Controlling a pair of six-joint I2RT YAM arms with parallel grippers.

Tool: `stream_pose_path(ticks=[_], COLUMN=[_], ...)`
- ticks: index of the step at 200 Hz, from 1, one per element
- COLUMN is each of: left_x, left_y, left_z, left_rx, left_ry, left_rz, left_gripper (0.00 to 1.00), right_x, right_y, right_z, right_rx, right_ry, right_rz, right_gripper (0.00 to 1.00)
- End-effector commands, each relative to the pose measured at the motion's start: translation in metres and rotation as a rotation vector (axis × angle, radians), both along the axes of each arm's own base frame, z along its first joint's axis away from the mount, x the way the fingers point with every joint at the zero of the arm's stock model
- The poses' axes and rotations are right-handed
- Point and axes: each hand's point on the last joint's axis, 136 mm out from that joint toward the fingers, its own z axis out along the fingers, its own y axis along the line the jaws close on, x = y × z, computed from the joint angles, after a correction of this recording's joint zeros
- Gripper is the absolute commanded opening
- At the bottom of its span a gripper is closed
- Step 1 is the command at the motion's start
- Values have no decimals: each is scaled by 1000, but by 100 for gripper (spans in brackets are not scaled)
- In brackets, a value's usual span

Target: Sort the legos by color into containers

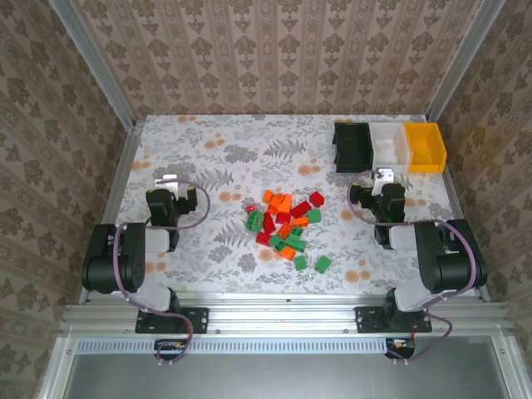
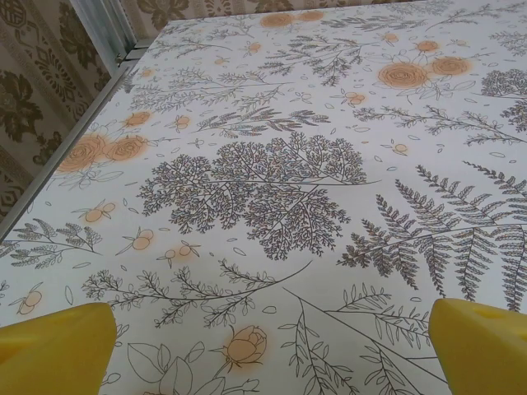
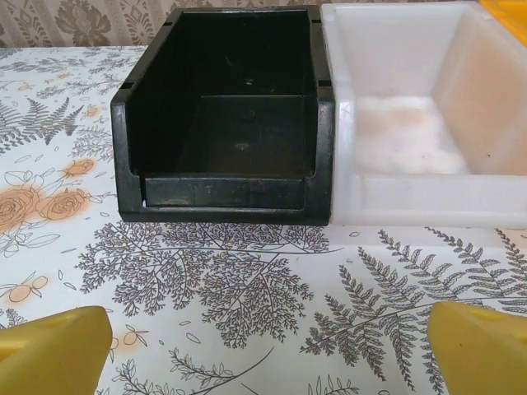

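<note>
Orange, red and green legos (image 1: 284, 226) lie heaped at the centre of the overhead frame on the floral worktop (image 1: 208, 158); the black bin (image 1: 352, 146), white bin (image 1: 389, 145) and yellow bin (image 1: 425, 147) stand in a row at upper right. The left pincer (image 1: 169, 180) and right pincer (image 1: 383, 174) gape wide, empty. A clean first pick likely starts with the stray green brick (image 1: 322, 264) at the heap's lower right, jaws straddling it alone.

Table (image 1: 208, 158) lies open left of the lego heap (image 1: 285, 224) — three bins (image 1: 389, 126) wall off the far-right corner
</note>
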Motion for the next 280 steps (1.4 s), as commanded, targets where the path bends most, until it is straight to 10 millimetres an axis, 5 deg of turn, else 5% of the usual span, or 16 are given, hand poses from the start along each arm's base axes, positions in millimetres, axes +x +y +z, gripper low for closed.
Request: stream_pose_path(ticks=[1,243,267,280], left_x=[6,7,7,3], left_y=[-1,-6,-10,-14], left_z=[10,10,29,61], left_rx=[8,-6,7,21], left_ry=[-28,-23,22,0], left_rz=[-17,-64,-76,-81], left_gripper=[100,100,100,100], right_x=[2,2,3,4], right_y=[5,5,-5,0], right_z=[5,4,14,29], right_rx=[7,11,-24,-54], right_ry=[-11,-9,-6,25], right_rz=[17,18,-68,-62], right_gripper=[100,100,100,100])
